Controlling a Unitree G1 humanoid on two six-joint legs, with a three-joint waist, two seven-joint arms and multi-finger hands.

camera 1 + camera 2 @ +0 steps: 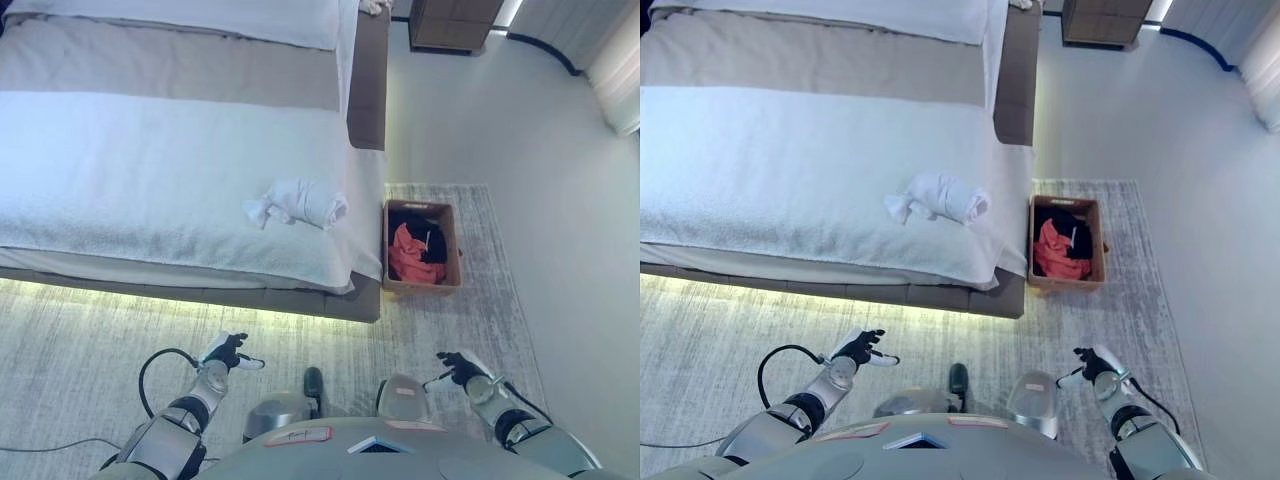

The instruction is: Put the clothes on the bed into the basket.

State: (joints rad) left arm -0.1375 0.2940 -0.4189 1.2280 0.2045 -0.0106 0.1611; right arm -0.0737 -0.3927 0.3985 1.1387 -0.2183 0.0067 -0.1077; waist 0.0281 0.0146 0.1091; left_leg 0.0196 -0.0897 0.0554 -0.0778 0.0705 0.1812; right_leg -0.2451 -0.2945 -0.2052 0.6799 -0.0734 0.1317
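Fingers first: the left hand [226, 351] hangs low over the rug [90, 340] with its fingers loosely spread and a white tip poking out to the side, holding nothing at all. Over on the other side the right hand [459, 368] is in much the same pose, fingers relaxed and apart, empty too. Both sit near the robot's body and well apart from the bed [150, 170].

Moving outward, here is the prize: a white garment [298, 204], rolled and bunched, lies on the white cover near the bed's foot-side corner, close to the edge that faces the basket. It is the only loose piece of clothing visible on the bed (a pale scrap shows at the far top edge, too small to name).

Just beside that corner, on the floor, stands the brown basket [450, 232], and it already holds a red garment [410, 255] with something dark [415, 222] behind it.

So the score, as I judge it: part of the job looks done, with clothes in the basket, and one white bundle left. What remains is a step toward the bed, a reach for that bundle, and a short carry across to the basket.
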